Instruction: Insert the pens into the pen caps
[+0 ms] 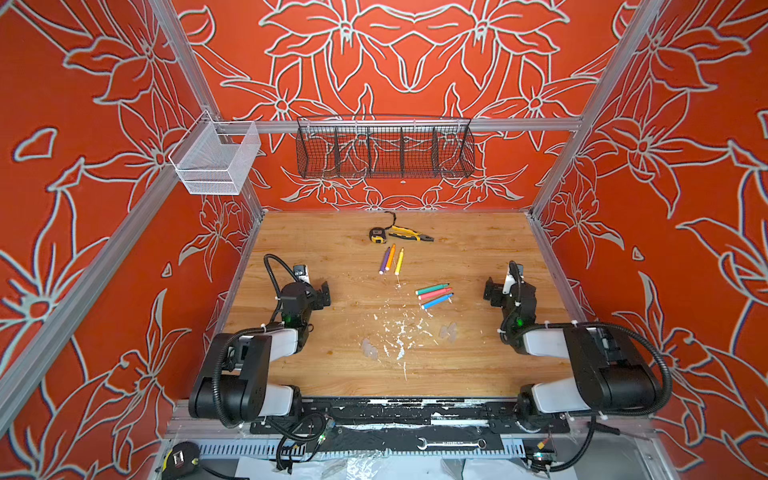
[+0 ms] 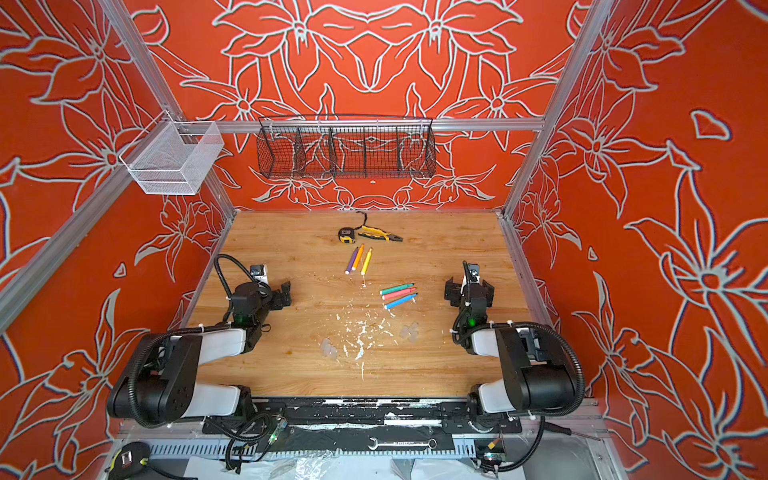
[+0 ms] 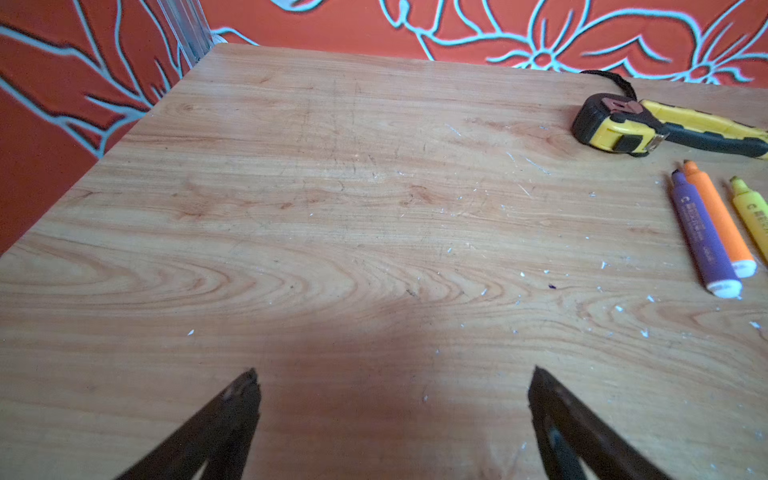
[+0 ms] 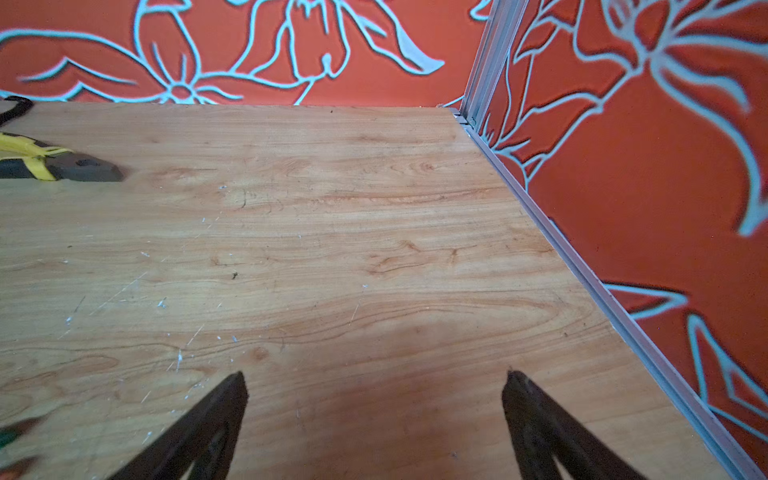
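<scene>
- Currently the left hand (image 3: 392,374) is hovering over the worktop (image 1: 332,232) with its fingers spread wide and nothing between them; the right hand (image 4: 374,376) is doing likewise.
- The purple, orange and yellow pens (image 1: 391,259) are lying ahead of the left hand, toward the right hand. The green, pink-red and blue pens (image 1: 434,294) are lying level with the right hand, on its inner side.
- The pen caps (image 1: 449,331) are sitting in two small clusters between the hands, back from their fingertips.
- First pick, by judgement: each hand should be closing square across a barrel's middle, as the smooth round barrels are likely to roll.
- The caps are showing clear and faint among white flecks (image 1: 399,332) on the wood grain, so they are demanding careful locating.
</scene>
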{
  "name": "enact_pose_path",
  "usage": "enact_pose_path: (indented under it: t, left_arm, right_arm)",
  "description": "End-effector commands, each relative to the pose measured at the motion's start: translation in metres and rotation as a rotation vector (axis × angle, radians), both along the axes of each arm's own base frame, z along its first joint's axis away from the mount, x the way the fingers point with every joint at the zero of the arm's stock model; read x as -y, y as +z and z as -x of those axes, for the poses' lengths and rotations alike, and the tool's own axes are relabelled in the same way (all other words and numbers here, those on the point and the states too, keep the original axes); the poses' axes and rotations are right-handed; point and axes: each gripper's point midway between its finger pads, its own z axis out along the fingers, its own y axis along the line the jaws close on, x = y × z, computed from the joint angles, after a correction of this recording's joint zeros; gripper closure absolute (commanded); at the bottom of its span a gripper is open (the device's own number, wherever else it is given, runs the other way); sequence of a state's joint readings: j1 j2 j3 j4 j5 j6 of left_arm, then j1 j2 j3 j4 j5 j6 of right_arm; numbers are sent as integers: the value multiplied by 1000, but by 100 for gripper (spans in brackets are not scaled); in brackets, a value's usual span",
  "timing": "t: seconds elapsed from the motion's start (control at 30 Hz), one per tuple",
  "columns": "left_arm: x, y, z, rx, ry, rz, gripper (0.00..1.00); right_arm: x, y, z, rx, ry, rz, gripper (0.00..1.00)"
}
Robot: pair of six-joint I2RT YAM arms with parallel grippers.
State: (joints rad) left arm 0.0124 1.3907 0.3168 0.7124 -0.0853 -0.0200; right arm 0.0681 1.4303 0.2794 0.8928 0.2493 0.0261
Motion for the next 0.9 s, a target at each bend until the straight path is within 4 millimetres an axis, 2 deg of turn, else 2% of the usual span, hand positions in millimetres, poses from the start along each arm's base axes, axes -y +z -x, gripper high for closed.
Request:
enact_pose_path:
  t: [0.0, 0.73, 0.8, 0.87]
  left_arm:
    - [0, 6, -3, 23, -8, -3, 3]
    - [1, 7, -3, 26, -8, -4, 3]
    - [2, 11, -4, 39, -12, -4, 3]
    - [7, 18, -4, 21, -30, -23, 3]
  right_arm:
    - [-1, 3, -3, 2, 3, 16, 3]
    - [-2, 5, -3, 9, 9, 14, 2]
    - [-10, 15, 0, 34, 63, 15, 3]
    - [-10, 28, 9, 32, 56, 9, 2]
